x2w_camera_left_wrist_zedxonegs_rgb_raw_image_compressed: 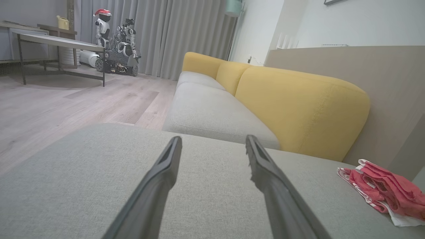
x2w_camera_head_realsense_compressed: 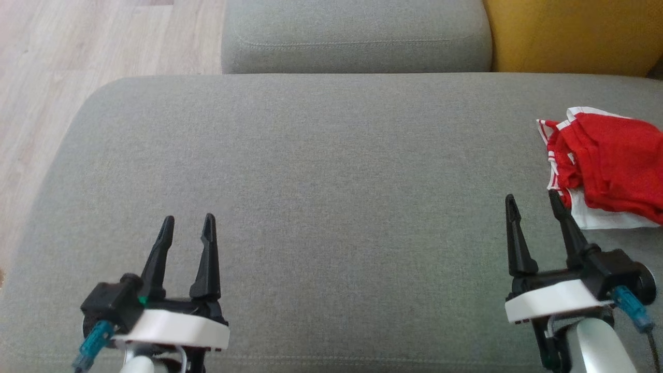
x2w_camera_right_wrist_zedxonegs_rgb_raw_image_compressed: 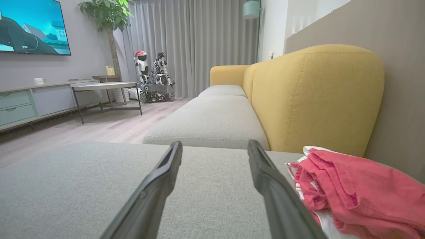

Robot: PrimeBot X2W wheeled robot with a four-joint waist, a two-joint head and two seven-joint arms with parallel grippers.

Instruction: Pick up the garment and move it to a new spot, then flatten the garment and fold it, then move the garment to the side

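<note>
Garment (x2w_camera_head_realsense_compressed: 611,155), red with white trim, is lying folded at the right edge of the cushion (x2w_camera_head_realsense_compressed: 331,171). It is looking soft, light and limp, likely sagging once lifted, so pinching a thick fold nearest the cushion's middle seems best. Right hand (x2w_camera_head_realsense_compressed: 532,198) is hovering released over the cushion's right part, just beside the cloth. Left hand (x2w_camera_head_realsense_compressed: 188,219) is hovering released over the cushion's left part, well apart.

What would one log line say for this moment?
garment: folded on sofa seat, right side | left gripper: open, empty | right gripper: open, empty, near garment
</note>
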